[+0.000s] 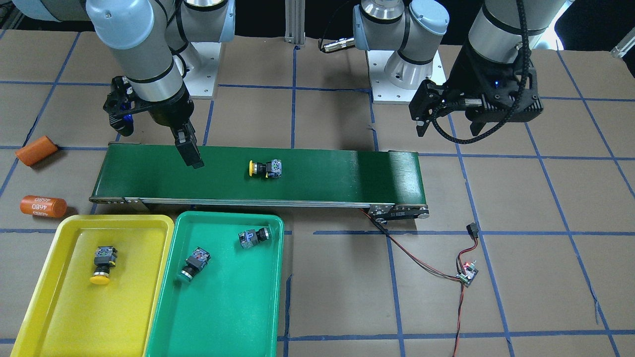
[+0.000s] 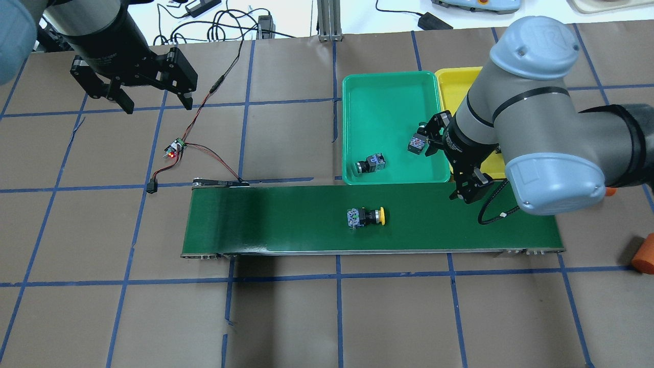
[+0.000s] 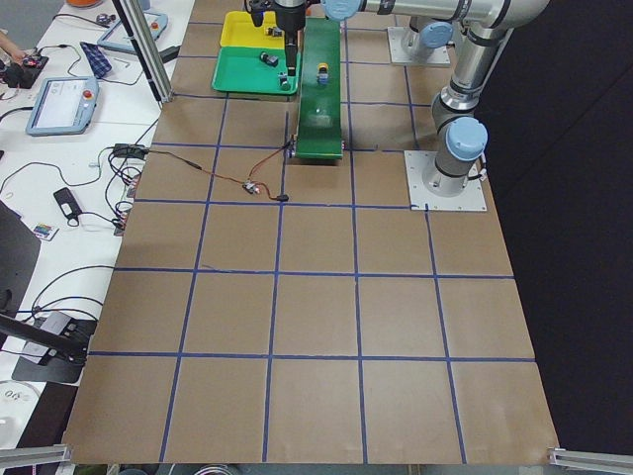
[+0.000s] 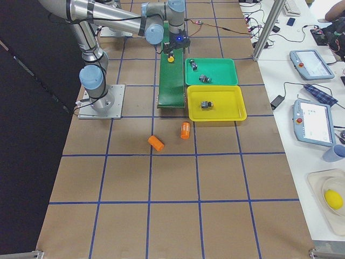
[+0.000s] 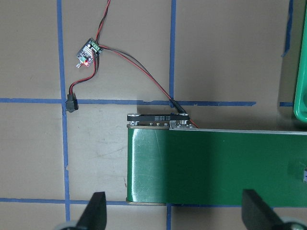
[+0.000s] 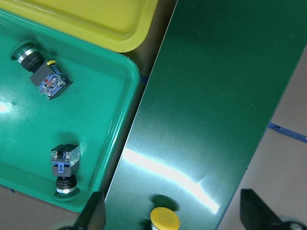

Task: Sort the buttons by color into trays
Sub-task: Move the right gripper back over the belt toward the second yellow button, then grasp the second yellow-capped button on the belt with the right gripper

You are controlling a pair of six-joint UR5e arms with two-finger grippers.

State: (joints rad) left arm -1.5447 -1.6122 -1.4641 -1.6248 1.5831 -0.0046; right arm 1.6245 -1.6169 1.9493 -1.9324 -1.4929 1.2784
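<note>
- Buttons, four: three lie sorted in trays. The last yellow button (image 1: 261,168) lies on its side at mid-length of the conveyor belt (image 1: 337,173), cap toward 9 o'clock in the front-facing view.
- Yellow tray (image 1: 74,317): at 7 o'clock from the belt, front-facing view. It holds one yellow-capped button (image 1: 103,265), cap toward 6 o'clock.
- Green tray (image 1: 223,307): just beside the yellow one, at its 3 o'clock. It holds a first green button (image 1: 196,263) and a second green button (image 1: 253,236), the two apart.
- Right fingers (image 6: 93,213): spread wide and empty. They hang over the belt at 9 o'clock of the yellow button, near it but not touching.
- Left fingers (image 5: 96,211): spread and empty, high over the belt's 3 o'clock end.
- Stage, judged: one pick and one placement are left.
- Risk: the round cap and blocky body offer uneven faces, so a grip across the cap may let the button slip or roll.
- Risk: if the belt runs, the button drifts from under the descending fingers.
- Risk: the trays sit side by side, so a short carry could drop the button in the green one.
- Risk: a release over the yellow-capped button could knock it.
</note>
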